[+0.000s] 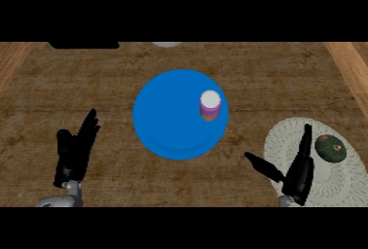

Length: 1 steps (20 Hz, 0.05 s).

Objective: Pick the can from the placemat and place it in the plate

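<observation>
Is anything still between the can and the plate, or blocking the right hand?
Nothing visible. The can already stands upright on the blue plate, at its right side. The right hand is open over the placemat, apart from the can, beside a dark green round object.

The right hand (296,175) covers part of the placemat (338,185), whose lower rim is cut off. At the top edge, a black shape (84,44) and a pale round thing (167,44) are cropped, unidentifiable.

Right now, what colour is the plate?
Blue: the plate shows best in the head view.
</observation>
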Motion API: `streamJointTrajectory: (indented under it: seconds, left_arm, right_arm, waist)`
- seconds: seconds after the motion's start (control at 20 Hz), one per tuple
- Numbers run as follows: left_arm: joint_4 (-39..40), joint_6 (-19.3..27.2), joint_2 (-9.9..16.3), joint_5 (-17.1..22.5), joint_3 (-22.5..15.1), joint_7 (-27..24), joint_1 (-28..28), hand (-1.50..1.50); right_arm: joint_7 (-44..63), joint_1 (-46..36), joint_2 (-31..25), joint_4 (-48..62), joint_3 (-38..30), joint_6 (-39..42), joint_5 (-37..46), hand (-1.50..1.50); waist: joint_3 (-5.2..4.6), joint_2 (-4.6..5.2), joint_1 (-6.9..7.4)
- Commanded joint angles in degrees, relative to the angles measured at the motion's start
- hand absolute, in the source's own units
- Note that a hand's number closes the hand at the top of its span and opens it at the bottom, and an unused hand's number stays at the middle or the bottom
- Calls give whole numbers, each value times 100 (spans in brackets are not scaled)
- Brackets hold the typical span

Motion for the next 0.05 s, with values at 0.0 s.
streamJointTrajectory:
  seconds: [0.0]
  left_arm:
    - [-461, -249, 191, 180, 126, 66, 330, 0]
  right_arm:
    - [-241, 262, -11, 51, -142, -4, -65, -150]
  waist:
    - [0, -2, 10]
